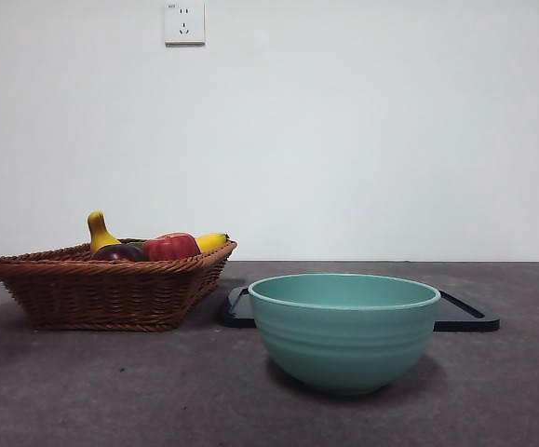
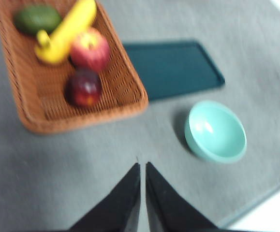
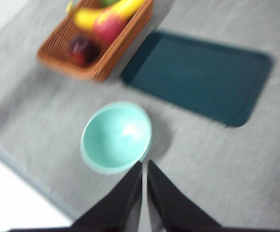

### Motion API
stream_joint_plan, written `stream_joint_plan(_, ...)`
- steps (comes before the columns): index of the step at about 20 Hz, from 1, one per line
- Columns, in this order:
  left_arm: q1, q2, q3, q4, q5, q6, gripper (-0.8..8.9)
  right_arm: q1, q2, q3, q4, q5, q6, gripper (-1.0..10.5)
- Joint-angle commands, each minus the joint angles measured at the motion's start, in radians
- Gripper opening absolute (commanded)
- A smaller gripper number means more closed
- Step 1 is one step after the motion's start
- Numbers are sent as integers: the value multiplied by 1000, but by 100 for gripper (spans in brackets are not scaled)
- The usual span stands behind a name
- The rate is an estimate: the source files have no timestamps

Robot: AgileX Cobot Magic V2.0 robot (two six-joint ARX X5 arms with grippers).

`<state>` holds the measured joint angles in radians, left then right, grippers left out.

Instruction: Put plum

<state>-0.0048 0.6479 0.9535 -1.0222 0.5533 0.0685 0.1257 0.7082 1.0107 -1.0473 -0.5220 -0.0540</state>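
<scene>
Front view: wicker basket [image 1: 101, 293] on the desk [image 1: 111, 391], holding the plum [image 1: 118, 252], a red apple [image 1: 171, 247] and a banana [image 1: 101, 233]; teal bowl [image 1: 343, 331] nearer, dark tray [image 1: 469, 317] behind it; neither arm visible.
Left wrist view: left hand [image 2: 142, 166] closed, holding nothing, high above the desk; plum in the basket beside the apple; a green fruit [image 2: 36, 18] at the far end.
Right wrist view: right hand [image 3: 144, 165] closed, holding nothing, above the bowl's edge; plum in the basket.
</scene>
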Motion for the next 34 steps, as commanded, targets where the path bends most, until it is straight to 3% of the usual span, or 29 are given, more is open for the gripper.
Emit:
stream_joint_plan(1,-10,6,23,-11,6,37,14,38,13,19,-20,-3,-50,5)
stream_joint_plan(7,-10,5,23,-2,5,36,33,75,23,19,-26,-2,-57,19)
stream_joint_plan(9,-10,5,23,-3,5,34,73,75,23,19,-26,-2,-48,194)
stream_joint_plan(11,-10,5,23,-3,5,24,272,75,23,19,-23,-2,-35,361)
stream_joint_plan(13,-10,5,23,-2,5,23,452,75,23,19,-23,-2,-35,365)
stream_joint_plan(20,-12,16,23,3,3,13,464,75,23,19,-23,-2,-32,369)
stream_joint_plan(25,-37,106,45,87,-9,-22,459,75,23,19,-21,-2,-32,369)
stream_joint_plan(34,-195,489,197,245,-227,-56,458,75,23,19,-1,-2,-31,369)
